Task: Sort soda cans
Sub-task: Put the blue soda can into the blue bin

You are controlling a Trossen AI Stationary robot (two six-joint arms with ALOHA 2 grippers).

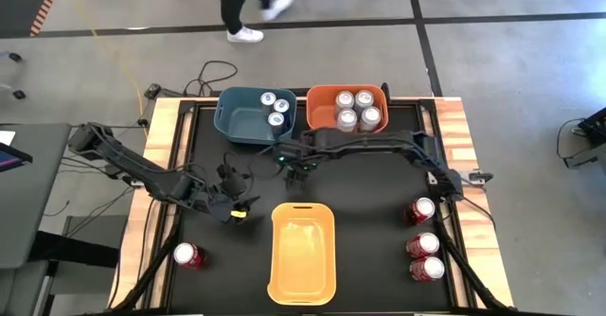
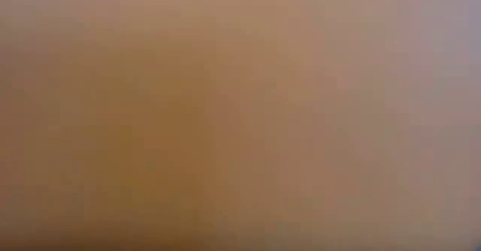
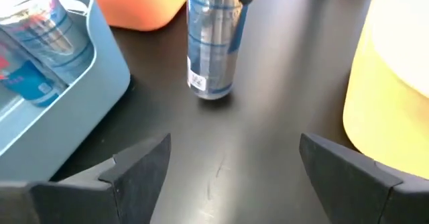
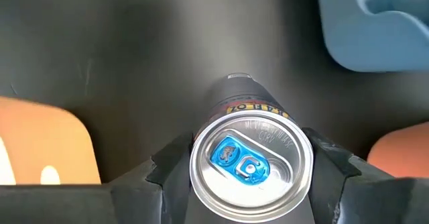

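Observation:
A blue soda can [image 3: 214, 46] stands upright on the black table between the blue bin [image 1: 237, 122] and the yellow bin [image 1: 303, 259]. My right gripper [image 1: 295, 171] is above it, shut on its top. My left gripper [image 1: 237, 205] is open just left of the yellow bin, with the can ahead of its spread fingers [image 3: 234, 160]. Three blue cans [image 1: 273, 108] stand in the blue bin and several silver cans [image 1: 357, 108] in the orange bin [image 1: 322, 103]. One red can [image 1: 187, 254] stands near left, three [image 1: 422, 243] near right. My right gripper [image 4: 251, 167] pinches the blue can at its top end, one finger [image 4: 171, 167] on each side just below the silver rim [image 4: 201, 150]. The fingers come from above, pointing down. The can is upright with its base [image 3: 214, 93] on the table.
The yellow bin holds nothing and sits at the near middle. The blue and orange bins stand side by side at the far edge. The low view is filled by a brown blur. A person walks on the floor beyond the table.

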